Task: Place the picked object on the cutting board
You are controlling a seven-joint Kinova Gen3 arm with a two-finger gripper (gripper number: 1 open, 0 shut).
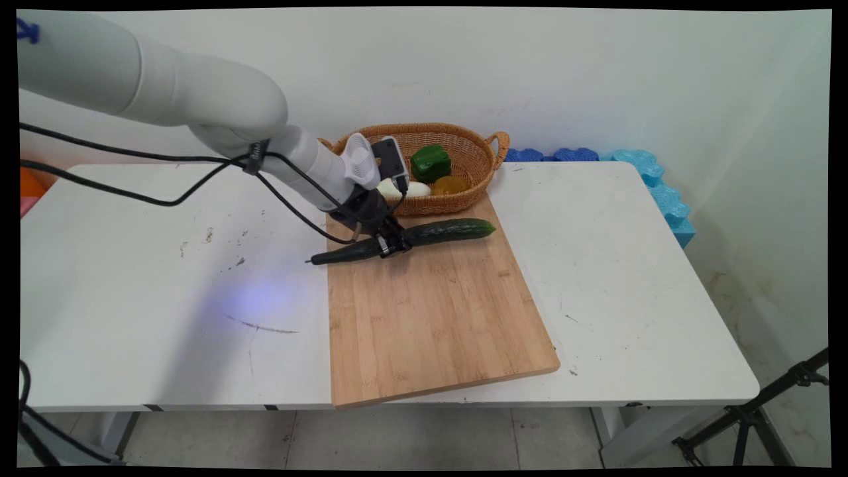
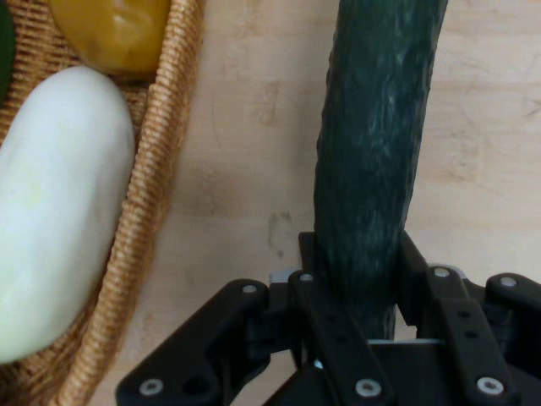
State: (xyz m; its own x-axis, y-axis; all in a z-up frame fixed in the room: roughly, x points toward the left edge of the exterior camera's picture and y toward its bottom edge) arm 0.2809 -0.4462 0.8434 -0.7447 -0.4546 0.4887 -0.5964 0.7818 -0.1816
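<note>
The gripper (image 1: 392, 248) is closed on the dark green cucumber (image 1: 437, 233), one finger on each side of it. The cucumber lies across the far end of the wooden cutting board (image 1: 430, 311), and its thin end reaches over the board's left edge. Just behind it stands a wicker basket (image 1: 493, 142) with a green pepper (image 1: 430, 162), a white vegetable (image 2: 59, 211) and a yellowish thing (image 1: 450, 185), perhaps a fruit. The arm hides part of the basket.

board: (image 1: 430, 311) on table (image 1: 629, 265), center-right
basket: (image 1: 464, 142) at board's 12 o'clock, touching far edge
cucumber: (image 1: 450, 231) across board's far end, 9 o'clock tip off board
gripper: (image 1: 392, 246) around cucumber, toward its 9 o'clock end
pepper: (image 1: 430, 162) in basket
</note>
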